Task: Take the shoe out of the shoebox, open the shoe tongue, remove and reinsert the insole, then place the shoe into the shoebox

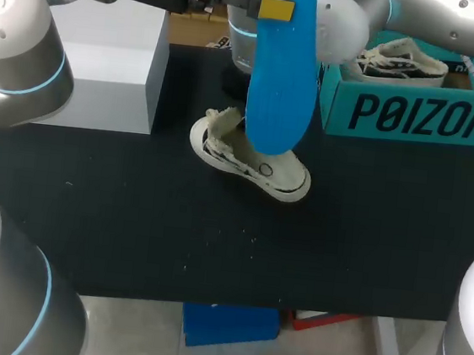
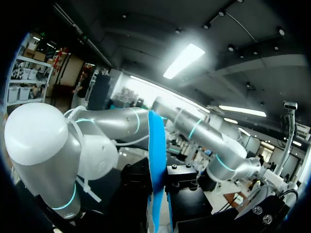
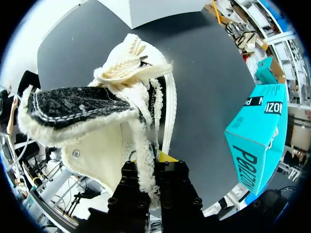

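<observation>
**A:** Where does the shoe sit, measured off the edges?

**B:** The shoe [image 1: 255, 167] is at the middle of the black table [image 1: 213, 243], with its heel toward the near right corner. It is well apart from the near edge, and a broad stretch of table top runs between the two.

**A:** And along the far side?

**B:** A white box [image 1: 106, 53] stands at the far left. The teal shoebox [image 1: 413, 115] stands at the far right corner with a second shoe [image 1: 402, 63] inside it. The shoe lies between them and touches neither.

**A:** What is the left gripper doing?

**B:** The left gripper [image 1: 271, 10] is high over the far edge, its fingers closed narrowly on the upper end of the blue insole [image 1: 277, 80]. The insole hangs upright above the shoe. Its lower end is well above the shoe's opening.

**A:** And the right?

**B:** In the head view the insole hides it, and only the arm shows, coming in from the far right. In the right wrist view the right gripper [image 3: 154, 167] has its fingers nearly together, pinching the shoe's frayed cream edge at the opening. One yellow tip shows against the lining. A black flap [image 3: 73, 107] with a frayed border stands just beside the gripper.
</observation>
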You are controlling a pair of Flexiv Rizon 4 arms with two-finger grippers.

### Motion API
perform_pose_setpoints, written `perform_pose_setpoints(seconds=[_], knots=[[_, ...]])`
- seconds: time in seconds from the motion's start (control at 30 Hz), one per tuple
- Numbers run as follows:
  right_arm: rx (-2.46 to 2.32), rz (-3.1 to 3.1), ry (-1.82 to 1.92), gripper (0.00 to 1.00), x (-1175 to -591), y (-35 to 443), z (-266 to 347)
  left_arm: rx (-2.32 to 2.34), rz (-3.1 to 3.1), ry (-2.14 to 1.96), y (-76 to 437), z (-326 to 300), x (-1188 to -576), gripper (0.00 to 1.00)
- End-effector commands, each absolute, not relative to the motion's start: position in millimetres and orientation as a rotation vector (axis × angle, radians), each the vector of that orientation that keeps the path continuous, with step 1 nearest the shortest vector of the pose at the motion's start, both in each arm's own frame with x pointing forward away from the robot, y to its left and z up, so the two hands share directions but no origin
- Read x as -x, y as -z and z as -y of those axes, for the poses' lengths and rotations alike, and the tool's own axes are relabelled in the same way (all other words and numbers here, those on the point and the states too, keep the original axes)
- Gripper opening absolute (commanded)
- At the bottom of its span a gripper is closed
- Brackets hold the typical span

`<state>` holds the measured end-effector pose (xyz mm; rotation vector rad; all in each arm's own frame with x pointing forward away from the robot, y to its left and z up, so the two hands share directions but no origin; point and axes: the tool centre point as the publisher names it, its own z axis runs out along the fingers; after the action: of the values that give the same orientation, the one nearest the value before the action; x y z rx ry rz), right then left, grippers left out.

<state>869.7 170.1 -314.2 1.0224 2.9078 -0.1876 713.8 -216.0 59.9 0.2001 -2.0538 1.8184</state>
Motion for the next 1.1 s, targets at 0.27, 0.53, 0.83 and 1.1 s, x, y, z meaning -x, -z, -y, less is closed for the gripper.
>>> perform_pose_setpoints(seconds=[0.27,0.53,0.83,1.1], knots=[[-2.194,-2.282,0.186,0.0,-870,315,-183,-0.202,2.054,-1.821,-59,218,-714,0.0],[-2.402,-2.078,0.144,0.0,-864,325,-185,-0.202,2.054,-1.821,-59,218,-714,0.0],[-2.414,-2.031,0.152,0.0,-857,345,-185,-0.202,2.054,-1.821,-59,218,-714,0.0],[-2.375,-2.046,0.175,0.0,-855,366,-183,-0.202,2.054,-1.821,-59,218,-714,0.0]])
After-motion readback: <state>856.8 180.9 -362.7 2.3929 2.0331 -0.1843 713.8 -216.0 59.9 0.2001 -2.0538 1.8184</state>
